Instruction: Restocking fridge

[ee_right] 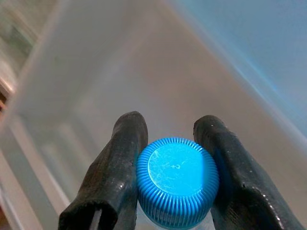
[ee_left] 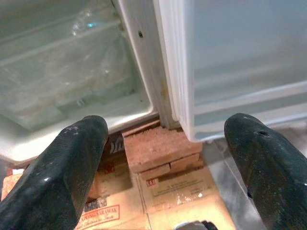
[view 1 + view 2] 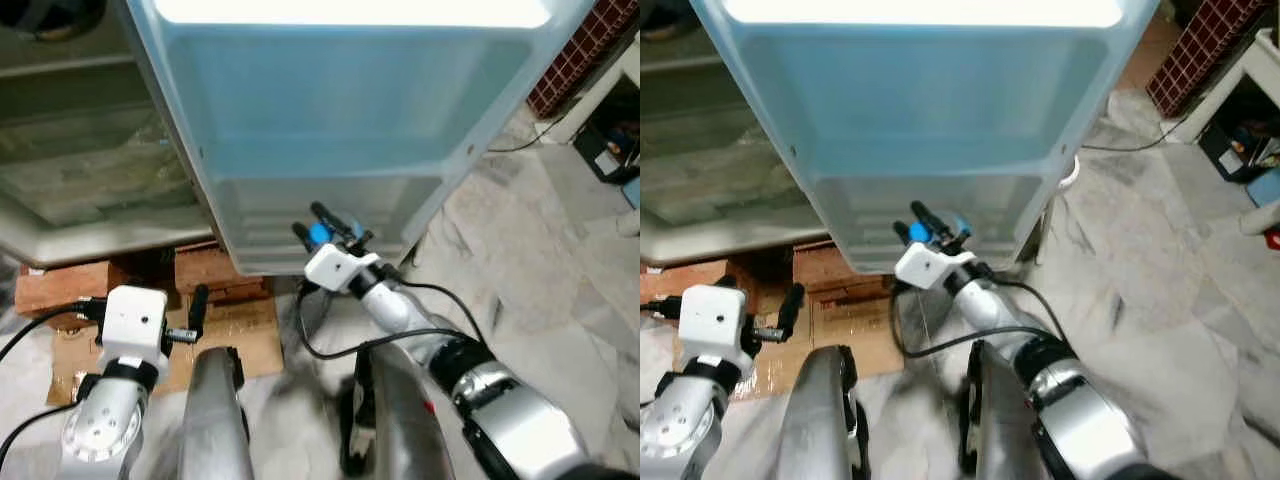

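While the right gripper (image 3: pixel 322 228) fingers clamp a blue-capped bottle (image 1: pixel 177 181), probably on its side, the fridge door's lower shelf (image 3: pixel 330 215) lies just ahead; left gripper (image 3: pixel 197 312) idle, fingers apart.

A bottle with a ribbed blue cap (image 1: pixel 177 181) is clamped at its neck between the two black fingers of the right gripper (image 3: pixel 322 228), and only the cap can be seen clearly. Just in front of this gripper stands the open fridge door (image 3: pixel 340 120), pale blue-white, with a translucent door shelf (image 3: pixel 320 215) at its lower part. The cap is close to that shelf, but whether it touches it I cannot tell.
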Tool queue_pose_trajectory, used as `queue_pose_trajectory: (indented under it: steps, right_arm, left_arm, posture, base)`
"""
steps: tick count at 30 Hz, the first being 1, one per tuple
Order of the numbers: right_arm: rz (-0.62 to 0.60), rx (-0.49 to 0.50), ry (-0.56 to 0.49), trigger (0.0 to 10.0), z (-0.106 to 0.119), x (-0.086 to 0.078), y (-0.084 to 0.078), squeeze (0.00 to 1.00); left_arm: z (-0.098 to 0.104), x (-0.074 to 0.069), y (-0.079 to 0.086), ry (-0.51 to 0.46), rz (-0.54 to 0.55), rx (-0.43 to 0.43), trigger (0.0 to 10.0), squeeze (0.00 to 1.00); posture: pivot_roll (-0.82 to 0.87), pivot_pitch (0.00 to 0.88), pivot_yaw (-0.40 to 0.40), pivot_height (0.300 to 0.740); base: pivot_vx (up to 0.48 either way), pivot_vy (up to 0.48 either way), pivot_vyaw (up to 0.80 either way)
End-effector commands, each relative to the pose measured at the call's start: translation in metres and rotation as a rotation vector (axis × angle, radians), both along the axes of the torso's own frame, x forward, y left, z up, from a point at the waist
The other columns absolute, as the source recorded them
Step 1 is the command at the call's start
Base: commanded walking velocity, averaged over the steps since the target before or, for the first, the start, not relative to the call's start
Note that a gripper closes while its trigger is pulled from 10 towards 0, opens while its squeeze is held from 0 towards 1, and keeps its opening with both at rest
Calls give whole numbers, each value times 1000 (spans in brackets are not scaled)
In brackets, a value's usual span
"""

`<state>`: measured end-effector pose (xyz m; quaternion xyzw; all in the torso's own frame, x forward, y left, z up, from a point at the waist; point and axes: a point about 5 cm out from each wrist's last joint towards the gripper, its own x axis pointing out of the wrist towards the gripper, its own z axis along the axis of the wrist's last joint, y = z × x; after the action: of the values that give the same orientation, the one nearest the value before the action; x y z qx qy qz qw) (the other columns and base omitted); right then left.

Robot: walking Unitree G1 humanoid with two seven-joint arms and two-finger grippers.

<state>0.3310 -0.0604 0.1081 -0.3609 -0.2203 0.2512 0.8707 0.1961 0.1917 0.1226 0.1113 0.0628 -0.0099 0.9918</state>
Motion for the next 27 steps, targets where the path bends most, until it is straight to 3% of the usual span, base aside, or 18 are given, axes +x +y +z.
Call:
queue_pose_trajectory:
  steps: [1,8,10,17,22,27]
  right_arm:
    - [-12,1,-25,10000,2,2,-1,0]
    - [-82,3,51,10000,-9,4,-4,0]
    - [-130,21,146,10000,-20,3,-3,0]
    - [-226,113,295,10000,-31,5,-1,0]
    - [-409,194,404,10000,-35,14,-22,0]
    - [-529,195,383,10000,-30,23,-45,0]
  left_arm:
    - [-3,-3,0,24,0,2,10000,0]
    - [-3,-3,-1,31,-1,-3,10000,0]
    - [-4,-4,-1,38,1,-8,10000,0]
    - [-5,-4,-1,46,-3,-10,10000,0]
    - [-6,-1,-2,49,0,-13,10000,0]
    - [-7,2,-2,49,4,-15,10000,0]
  posture:
    - [208,310,-51,567]
    - [211,311,-54,567]
    - [214,315,-52,567]
    - [220,314,-54,567]
    - [216,305,-60,567]
    - [208,297,-63,567]
  base:
    - [0,0,0]
    - [0,0,0]
    - [0,0,0]
    - [0,0,0]
    - [0,0,0]
    - [0,0,0]
